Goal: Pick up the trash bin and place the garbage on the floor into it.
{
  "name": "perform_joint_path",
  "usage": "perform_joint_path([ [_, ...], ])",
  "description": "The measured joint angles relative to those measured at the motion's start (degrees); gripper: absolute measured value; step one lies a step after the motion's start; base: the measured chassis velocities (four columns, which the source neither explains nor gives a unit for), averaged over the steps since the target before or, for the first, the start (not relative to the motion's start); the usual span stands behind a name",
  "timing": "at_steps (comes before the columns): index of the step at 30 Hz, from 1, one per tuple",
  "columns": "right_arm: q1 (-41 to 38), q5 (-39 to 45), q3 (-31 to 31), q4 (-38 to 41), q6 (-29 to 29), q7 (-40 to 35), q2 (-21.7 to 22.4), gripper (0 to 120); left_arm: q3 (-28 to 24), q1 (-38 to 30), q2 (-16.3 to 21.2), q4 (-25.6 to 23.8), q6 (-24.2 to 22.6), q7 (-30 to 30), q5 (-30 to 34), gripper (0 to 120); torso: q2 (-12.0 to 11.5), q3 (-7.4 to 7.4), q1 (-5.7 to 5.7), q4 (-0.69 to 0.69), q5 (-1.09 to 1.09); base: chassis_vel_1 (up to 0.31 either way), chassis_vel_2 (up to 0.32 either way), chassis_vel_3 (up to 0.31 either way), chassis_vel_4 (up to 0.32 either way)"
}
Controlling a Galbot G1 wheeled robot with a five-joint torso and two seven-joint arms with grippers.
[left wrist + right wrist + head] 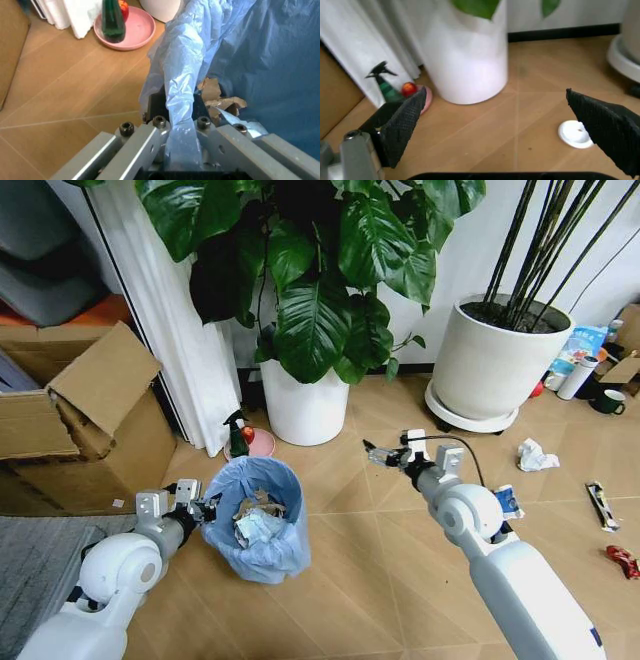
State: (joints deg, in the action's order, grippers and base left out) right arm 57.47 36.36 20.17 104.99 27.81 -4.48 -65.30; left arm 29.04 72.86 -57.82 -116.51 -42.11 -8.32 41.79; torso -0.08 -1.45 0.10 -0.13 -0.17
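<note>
The trash bin, lined with a crinkly light blue bag, holds paper and tissue scraps. My left gripper is shut on its near-left rim, with the bag pinched between the fingers. Whether the bin rests on the floor I cannot tell. My right gripper hovers open over the floor to the right of the bin, its black pads wide apart above a small white lid. More garbage lies further right: a crumpled tissue, a blue-white wrapper, a dark wrapper and a red one.
A white pot with a leafy plant stands behind the bin, and a larger pot at the back right. A green spray bottle sits on a pink saucer by the curtain. A cardboard box is on the left.
</note>
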Motion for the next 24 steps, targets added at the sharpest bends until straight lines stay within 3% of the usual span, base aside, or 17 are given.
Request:
perform_joint_path([
  [11,6.48,-3.78,7.92,1.32,-1.99,3.1,-0.01,100,0.21,0.49,-0.03,-0.19,0.19,0.15,-0.55,0,0.0,0.0,0.01,-0.01,0.01,-0.078,-0.079,0.081,0.073],
  [24,13.29,-6.56,13.0,3.4,-4.17,4.61,-0.8,100,-0.05,1.21,-0.3,-0.74,0.35,0.72,-1.33,0,0.0,0.0,0.0,0.0,-0.01,-0.08,-0.073,0.076,0.077],
])
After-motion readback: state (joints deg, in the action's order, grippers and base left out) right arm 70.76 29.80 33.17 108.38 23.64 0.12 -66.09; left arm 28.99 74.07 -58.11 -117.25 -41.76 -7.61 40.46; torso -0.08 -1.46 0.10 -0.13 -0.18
